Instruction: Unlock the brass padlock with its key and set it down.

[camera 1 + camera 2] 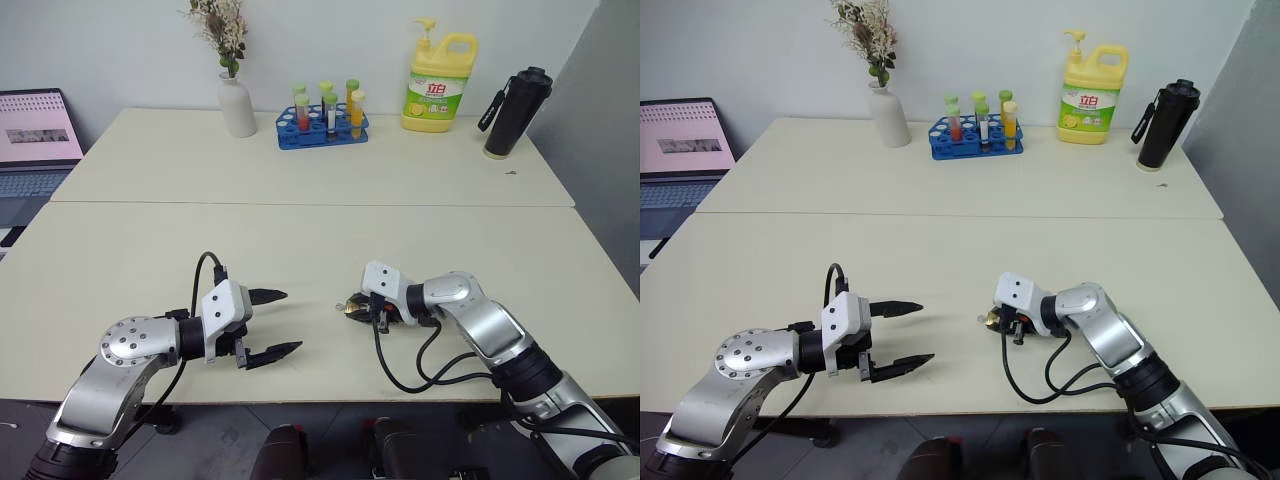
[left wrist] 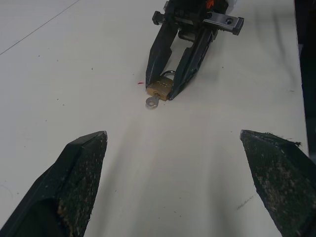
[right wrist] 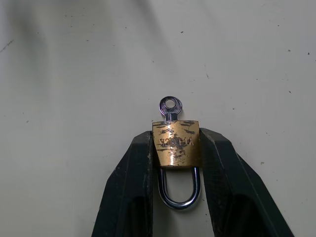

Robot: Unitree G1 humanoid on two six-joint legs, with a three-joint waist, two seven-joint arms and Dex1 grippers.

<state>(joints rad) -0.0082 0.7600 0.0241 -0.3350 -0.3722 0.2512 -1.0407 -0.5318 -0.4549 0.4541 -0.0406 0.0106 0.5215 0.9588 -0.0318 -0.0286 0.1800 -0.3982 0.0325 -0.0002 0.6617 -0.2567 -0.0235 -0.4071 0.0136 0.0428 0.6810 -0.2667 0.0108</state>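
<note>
The brass padlock (image 3: 175, 145) lies flat on the cream table (image 1: 300, 230), small and golden, with both legs of its silver shackle (image 3: 179, 200) running into the body. A silver key (image 3: 170, 105) sticks out of the end opposite the shackle. My right gripper (image 3: 176, 139) is shut on the padlock, one black finger pressed against each side of the body, low over the table near its front edge (image 1: 352, 309). The left wrist view shows that same grip on the padlock (image 2: 160, 88) and the key (image 2: 152, 102). My left gripper (image 1: 291, 321) hovers open to the left, pointing at the padlock, nothing between its fingers.
Along the far side of the table stand a white vase with dried flowers (image 1: 237, 105), a blue rack of test tubes (image 1: 323, 127), a yellow detergent bottle (image 1: 440, 85) and a black flask (image 1: 517, 112). A laptop (image 1: 38, 135) sits off the left edge.
</note>
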